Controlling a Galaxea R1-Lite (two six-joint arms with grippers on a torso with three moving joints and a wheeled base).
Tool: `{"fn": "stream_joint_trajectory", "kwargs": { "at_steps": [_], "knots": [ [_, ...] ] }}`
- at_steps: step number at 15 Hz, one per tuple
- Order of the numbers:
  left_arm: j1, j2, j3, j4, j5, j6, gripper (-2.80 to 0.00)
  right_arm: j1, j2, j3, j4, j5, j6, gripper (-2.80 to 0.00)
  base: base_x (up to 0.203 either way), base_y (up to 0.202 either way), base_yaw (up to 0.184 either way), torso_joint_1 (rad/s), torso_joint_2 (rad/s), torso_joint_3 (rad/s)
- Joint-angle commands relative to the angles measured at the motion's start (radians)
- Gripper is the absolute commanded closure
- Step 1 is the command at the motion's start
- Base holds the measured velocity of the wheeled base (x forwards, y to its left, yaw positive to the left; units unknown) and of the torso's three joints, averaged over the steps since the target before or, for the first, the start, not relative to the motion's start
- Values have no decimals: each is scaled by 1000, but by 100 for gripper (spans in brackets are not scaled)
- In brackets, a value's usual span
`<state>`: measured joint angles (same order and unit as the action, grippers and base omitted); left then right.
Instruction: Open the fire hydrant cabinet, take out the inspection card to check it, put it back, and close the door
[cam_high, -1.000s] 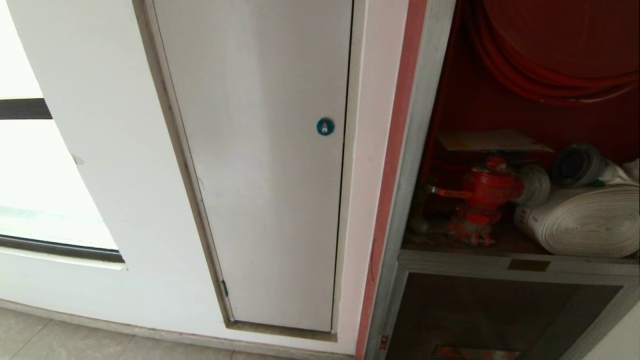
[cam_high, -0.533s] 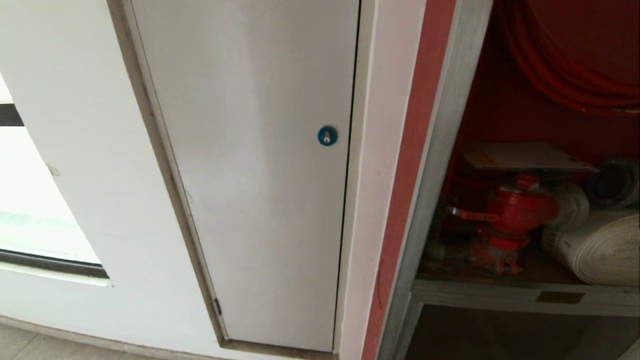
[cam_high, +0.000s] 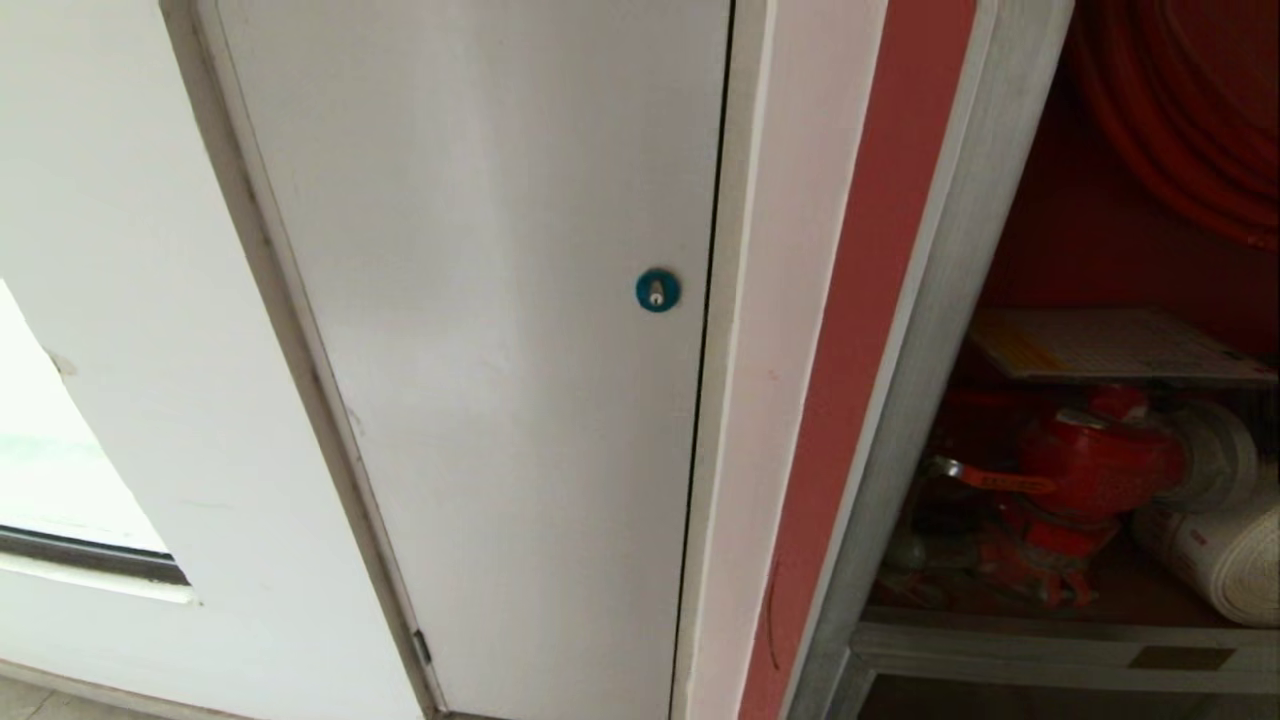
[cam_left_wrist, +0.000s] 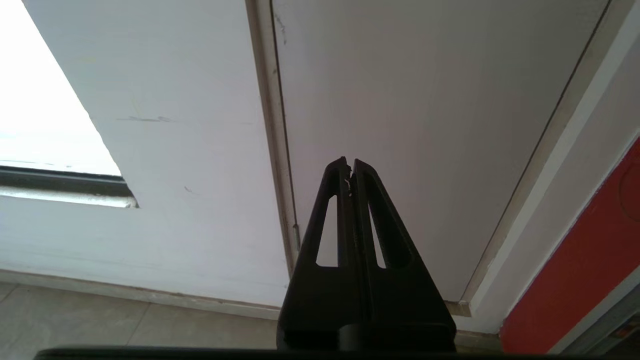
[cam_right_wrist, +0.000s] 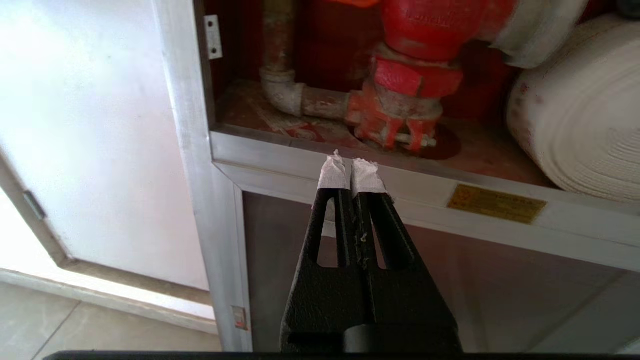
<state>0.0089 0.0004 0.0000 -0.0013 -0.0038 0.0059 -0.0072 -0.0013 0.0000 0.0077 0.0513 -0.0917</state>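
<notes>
Inspection card: thin, light, likely bendy, lying flat atop red valve inside fire hydrant cabinet, best pinched at its overhanging edge; left gripper and right gripper both clenched, empty.

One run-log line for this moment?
cabinet: open | inspection card: lying above red valve | left gripper: shut, empty | right gripper: shut, empty, before cabinet sill

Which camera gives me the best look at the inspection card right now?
The head view: the inspection card lies flat above the red valve, its yellowish band visible. The right wrist view shows only the valve's lower part and the rolled hose, no card. The left wrist view shows no card.
</notes>
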Motion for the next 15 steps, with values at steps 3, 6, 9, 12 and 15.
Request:
{"fn": "stream_joint_trajectory", "kwargs": {
  "at_steps": [3, 6, 9, 12, 15],
  "knots": [
    [0, 1, 2, 0, -1, 0, 0, 0, 3, 2, 3, 1, -2, 0, 0, 0, 0, 0, 0, 0],
    [0, 1, 2, 0, -1, 0, 0, 1, 3, 2, 5, 1, -2, 0, 0, 0, 0, 0, 0, 0],
    [0, 1, 2, 0, 1, 0, 0, 0, 3, 2, 3, 1, -2, 0, 0, 0, 0, 0, 0, 0],
    [0, 0, 2, 0, 0, 0, 0, 0, 1, -4, 10, -26, -1, 0, 0, 0, 0, 0, 0, 0],
    [0, 1, 2, 0, 0, 0, 0, 0, 8, -34, 18, -33, 4, 0, 0, 0, 0, 0, 0, 0]
  ]
}}
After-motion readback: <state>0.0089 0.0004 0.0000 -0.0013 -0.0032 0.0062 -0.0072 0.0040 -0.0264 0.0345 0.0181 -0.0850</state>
